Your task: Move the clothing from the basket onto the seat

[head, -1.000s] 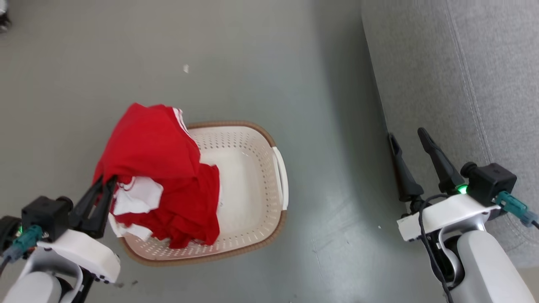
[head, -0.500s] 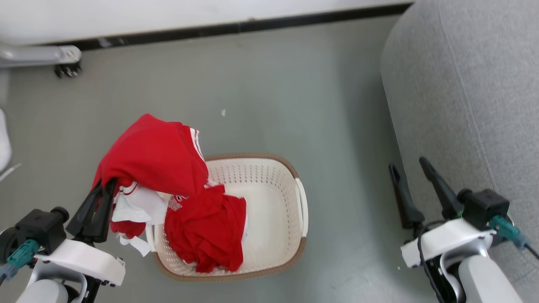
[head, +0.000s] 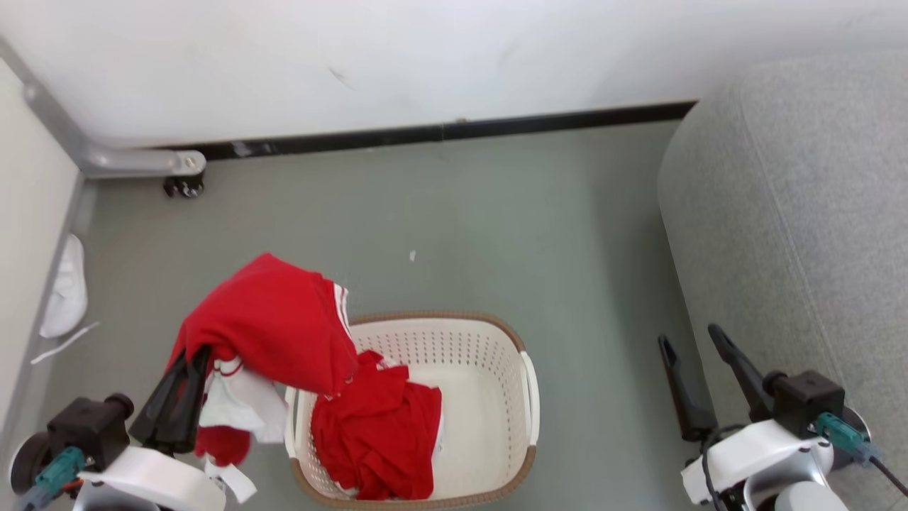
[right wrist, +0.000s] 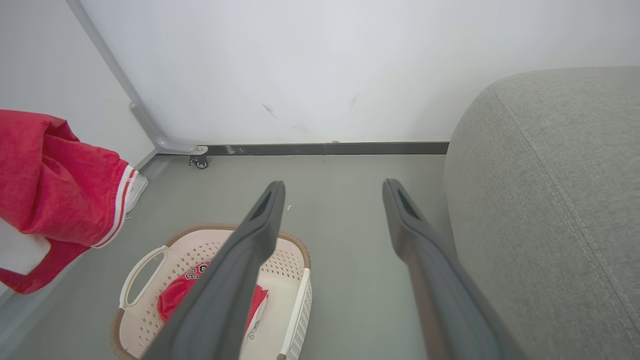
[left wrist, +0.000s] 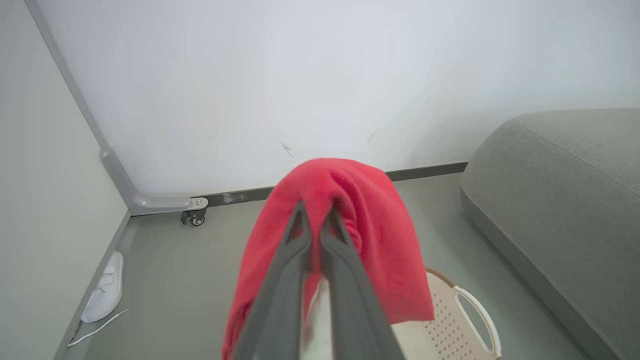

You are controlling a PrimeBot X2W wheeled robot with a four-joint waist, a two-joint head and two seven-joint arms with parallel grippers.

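A bright red sports garment [head: 273,323] of soft fabric with white stripe trim hangs in the air, draped over the left tool [head: 198,353]. The tool's two long dark fingers are pressed together on the cloth. White fabric hangs below the red folds. In the head view this bundle sits at about 8 o'clock and overlaps the 10 o'clock corner of the cream-white plastic laundry basket [head: 468,341]. The basket is rounded, with perforated sides and a brown woven-look rim.

A second red garment [head: 376,433], crumpled, lies inside the basket toward its 9 o'clock side; the right wrist view shows white lettering on it. The basket stands on the grey-green floor [head: 496,227] at 6 o'clock.

At 4 o'clock the right tool [head: 688,336] points upward, its fingers spread wide with nothing between them. It is just beside the rounded edge of the large grey fabric-upholstered sofa [head: 801,213], which takes up the 3 o'clock side.

A white shoe [head: 65,291] lies at 9 o'clock. At 12 o'clock a white wall [head: 425,57] meets a black baseboard [head: 496,130], and a small caster wheel [head: 183,187] sits at 10 o'clock.
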